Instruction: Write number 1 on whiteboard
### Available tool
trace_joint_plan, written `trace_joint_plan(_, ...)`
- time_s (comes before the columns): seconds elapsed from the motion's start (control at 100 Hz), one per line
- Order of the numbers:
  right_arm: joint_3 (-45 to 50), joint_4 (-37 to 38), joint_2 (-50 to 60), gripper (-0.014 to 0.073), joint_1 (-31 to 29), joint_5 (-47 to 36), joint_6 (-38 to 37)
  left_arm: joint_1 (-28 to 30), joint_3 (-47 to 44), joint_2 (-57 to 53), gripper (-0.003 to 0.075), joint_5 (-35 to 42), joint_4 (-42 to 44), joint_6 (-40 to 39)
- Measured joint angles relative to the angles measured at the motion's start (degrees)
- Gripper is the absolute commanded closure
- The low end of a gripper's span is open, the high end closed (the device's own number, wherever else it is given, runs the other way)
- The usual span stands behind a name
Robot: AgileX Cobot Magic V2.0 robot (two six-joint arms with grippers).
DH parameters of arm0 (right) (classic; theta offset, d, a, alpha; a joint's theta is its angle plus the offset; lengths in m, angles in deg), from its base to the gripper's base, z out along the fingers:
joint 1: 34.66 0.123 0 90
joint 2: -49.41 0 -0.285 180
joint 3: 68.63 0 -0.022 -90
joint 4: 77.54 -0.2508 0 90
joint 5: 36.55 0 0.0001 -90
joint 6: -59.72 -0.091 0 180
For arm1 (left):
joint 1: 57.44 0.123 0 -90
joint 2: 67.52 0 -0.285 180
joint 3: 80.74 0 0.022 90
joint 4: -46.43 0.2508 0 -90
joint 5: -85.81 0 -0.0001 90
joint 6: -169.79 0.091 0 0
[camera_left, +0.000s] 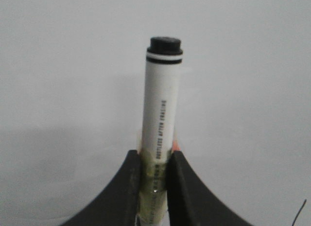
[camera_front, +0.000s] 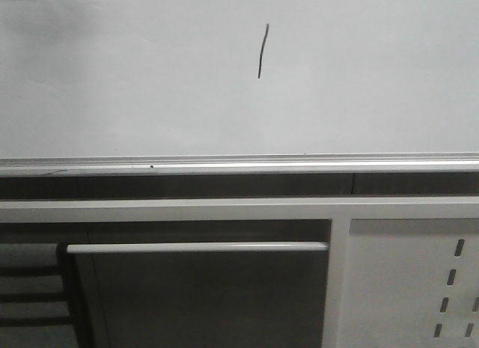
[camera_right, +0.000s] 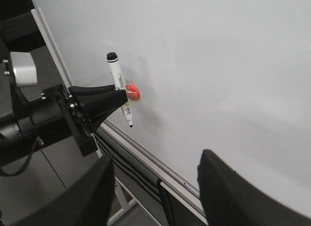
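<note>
Whiteboard (camera_front: 150, 78) bears number 1 (camera_front: 263, 52) — near-upright (slightly slanted); left end effector (camera_left: 154, 187) clamps marker (camera_left: 161, 109).

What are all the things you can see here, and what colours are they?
whiteboard: one, pale grey-white with a silver edge strip, upright and filling most of every view
number 1: one, thin black slanted stroke, on the whiteboard
marker: one, white with black ends and an orange bit beside it, held close to the whiteboard
metal panel: one, white with slots, below the whiteboard at the right
bar: one, white, level, below the whiteboard
left gripper: one, black, shut on the marker
right gripper: one, black, open and holding nothing
</note>
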Motion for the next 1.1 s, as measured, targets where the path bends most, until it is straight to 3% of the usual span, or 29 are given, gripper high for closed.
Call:
trace_joint_plan(0.42,0.0,0.0,0.0,0.025,0.0,0.0,0.0,2.94,0.0,8.94,0.0741,0.71,11.07,-17.83)
trace_joint_plan(1.1,0.0,0.0,0.0,0.025,0.0,-0.04,0.0,4.92,0.0,13.08,0.074,1.74,17.24,-19.32)
